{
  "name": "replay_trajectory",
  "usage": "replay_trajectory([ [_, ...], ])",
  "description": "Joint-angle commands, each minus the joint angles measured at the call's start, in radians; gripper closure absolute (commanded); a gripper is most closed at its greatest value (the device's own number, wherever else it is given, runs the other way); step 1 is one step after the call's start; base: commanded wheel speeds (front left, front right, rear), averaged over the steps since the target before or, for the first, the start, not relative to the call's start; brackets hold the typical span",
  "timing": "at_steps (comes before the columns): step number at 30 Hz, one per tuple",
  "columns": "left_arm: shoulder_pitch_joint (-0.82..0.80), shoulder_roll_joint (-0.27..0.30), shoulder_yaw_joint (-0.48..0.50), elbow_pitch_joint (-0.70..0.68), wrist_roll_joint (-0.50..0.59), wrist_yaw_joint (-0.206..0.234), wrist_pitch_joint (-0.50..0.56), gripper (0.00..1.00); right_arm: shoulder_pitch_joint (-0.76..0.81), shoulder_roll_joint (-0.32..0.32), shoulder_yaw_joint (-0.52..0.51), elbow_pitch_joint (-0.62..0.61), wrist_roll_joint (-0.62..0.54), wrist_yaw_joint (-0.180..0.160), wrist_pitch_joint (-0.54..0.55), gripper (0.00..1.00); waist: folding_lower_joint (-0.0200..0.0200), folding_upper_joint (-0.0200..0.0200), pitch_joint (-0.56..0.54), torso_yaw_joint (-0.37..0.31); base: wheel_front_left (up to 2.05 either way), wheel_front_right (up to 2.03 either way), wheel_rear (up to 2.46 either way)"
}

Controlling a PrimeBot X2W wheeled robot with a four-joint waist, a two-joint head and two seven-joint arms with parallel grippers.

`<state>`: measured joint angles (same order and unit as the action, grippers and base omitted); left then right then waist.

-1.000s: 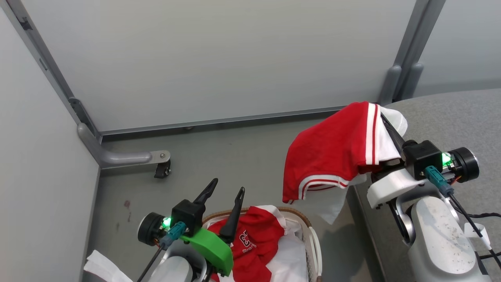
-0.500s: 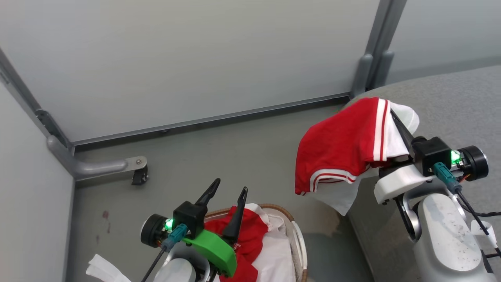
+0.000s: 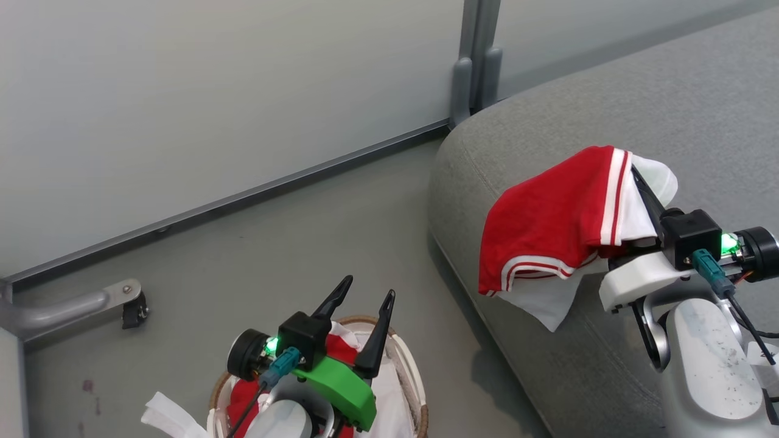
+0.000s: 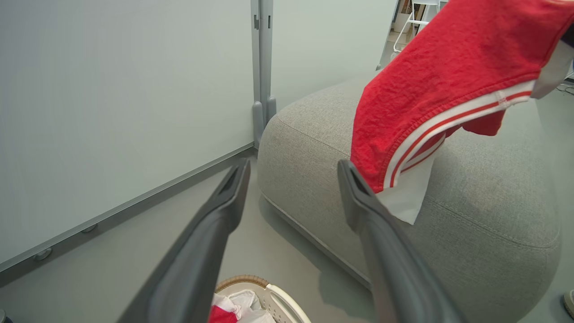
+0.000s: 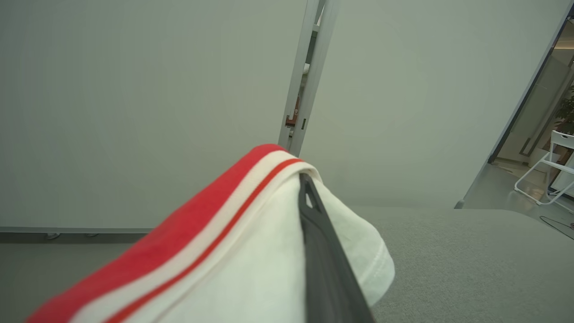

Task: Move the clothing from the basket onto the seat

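Observation:
My right gripper (image 3: 638, 173) is shut on a red garment (image 3: 548, 219) with white stripes and a white panel. The cloth drapes over its fingers and hangs above the grey seat (image 3: 608, 91) near its rounded corner. In the right wrist view one dark finger (image 5: 314, 233) shows against the garment (image 5: 202, 251); the other is under the cloth. My left gripper (image 3: 369, 287) is open and holds nothing above the white basket (image 3: 415, 380). A second red garment (image 3: 243, 394) lies inside it, mostly hidden by my arm. The left wrist view shows that gripper (image 4: 293, 166), the basket rim (image 4: 251, 280), the seat (image 4: 314, 134) and the hanging garment (image 4: 439, 67).
Pale partition walls stand behind, joined at a grey post (image 3: 475, 73). A metal foot with a caster (image 3: 128, 304) sits on the grey floor at the left. White cloth (image 3: 164, 413) lies in the basket. A white folding chair (image 5: 551, 170) stands far off.
The head camera has swung right, bringing far more of the seat into view. My right gripper has carried the red garment from beside the seat's edge to over its cushion. The left gripper stays open.

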<state>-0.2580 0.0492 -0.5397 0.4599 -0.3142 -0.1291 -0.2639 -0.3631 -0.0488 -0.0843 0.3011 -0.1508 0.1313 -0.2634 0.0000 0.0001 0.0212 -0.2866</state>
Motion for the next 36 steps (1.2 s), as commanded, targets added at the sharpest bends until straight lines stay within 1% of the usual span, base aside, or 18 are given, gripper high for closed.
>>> replay_trajectory([
  [1,-0.019,0.003,0.001,0.003,0.006,-0.002,-0.001,0.00,-0.007,-0.003,-0.005,-0.005,-0.001,-0.001,-0.002,1.00,0.0000,-0.0001,0.034,-0.061,0.00,0.00,0.00],
  [7,-0.030,0.003,-0.010,0.001,0.012,-0.001,-0.001,0.00,-0.024,-0.003,-0.029,-0.008,0.009,-0.001,-0.002,1.00,0.0000,-0.0001,0.064,-0.073,0.00,0.00,0.00],
  [11,-0.045,0.007,-0.021,-0.006,0.019,-0.001,-0.001,0.00,-0.047,-0.003,-0.055,-0.006,0.007,-0.001,-0.002,1.00,0.0000,-0.0001,0.097,-0.060,0.00,0.00,0.00],
  [14,-0.066,0.020,-0.026,-0.014,0.026,-0.001,-0.001,0.00,-0.098,-0.008,-0.079,0.016,-0.003,-0.001,-0.002,1.00,0.0000,-0.0001,0.140,-0.043,0.00,0.00,0.00],
  [19,-0.113,0.048,-0.038,-0.028,0.043,-0.001,-0.001,0.00,-0.242,-0.059,-0.143,0.072,0.000,-0.001,-0.002,1.00,0.0000,-0.0001,0.237,-0.010,0.00,0.00,0.00],
  [25,-0.183,0.085,-0.049,-0.053,0.057,-0.001,-0.001,0.00,-0.462,-0.151,-0.188,0.156,-0.013,-0.001,-0.002,1.00,0.0000,-0.0001,0.365,0.026,0.00,0.00,0.00],
  [27,-0.204,0.097,-0.051,-0.066,0.063,-0.001,-0.001,0.00,-0.522,-0.177,-0.200,0.206,-0.008,-0.001,-0.002,1.00,0.0000,-0.0001,0.410,0.034,0.00,0.00,0.00],
  [30,-0.238,0.114,-0.055,-0.090,0.076,-0.001,-0.001,0.00,-0.614,-0.225,-0.222,0.271,-0.035,-0.001,-0.002,1.00,0.0000,-0.0001,0.474,0.043,0.00,0.00,0.00],
  [36,-0.283,0.142,-0.053,-0.123,0.102,0.000,-0.001,0.00,-0.713,-0.255,-0.266,0.311,-0.070,-0.001,-0.002,1.00,0.0000,-0.0001,0.572,0.043,0.00,0.00,0.00],
])
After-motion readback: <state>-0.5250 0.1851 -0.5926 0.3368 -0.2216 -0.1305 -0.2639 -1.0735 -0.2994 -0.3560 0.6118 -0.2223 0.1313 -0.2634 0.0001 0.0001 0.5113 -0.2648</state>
